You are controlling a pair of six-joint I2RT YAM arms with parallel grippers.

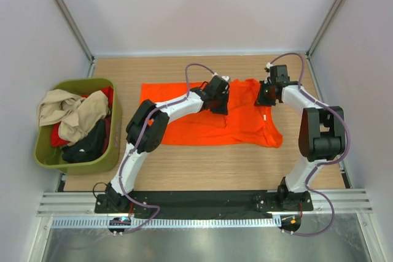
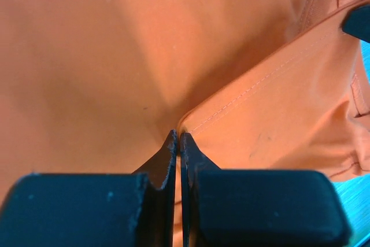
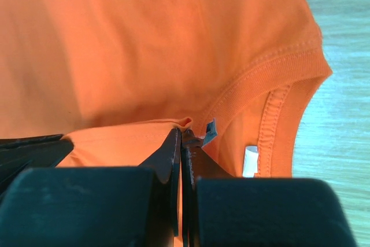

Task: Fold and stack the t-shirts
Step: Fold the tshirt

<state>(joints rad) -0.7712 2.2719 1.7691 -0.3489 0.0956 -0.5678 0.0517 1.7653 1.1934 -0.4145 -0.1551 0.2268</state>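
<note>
A bright orange t-shirt [image 1: 202, 121] lies spread on the wooden table, partly folded at its far edge. My left gripper [image 1: 220, 104] is shut on a hemmed edge of the orange t-shirt [image 2: 260, 102] near the middle of the shirt. My right gripper [image 1: 265, 97] is shut on a fold of the orange t-shirt [image 3: 144, 56] next to the ribbed round neck [image 3: 272, 67], where a white label shows. Beige [image 1: 67, 111], red [image 1: 58, 136] and black [image 1: 86, 145] t-shirts are heaped in the tub at the left.
An olive-green plastic tub [image 1: 46, 157] stands at the table's left edge. White walls and metal posts close in the back and sides. A black base rail [image 1: 202, 200] runs along the near edge. Bare wood [image 1: 202, 164] shows in front of the shirt.
</note>
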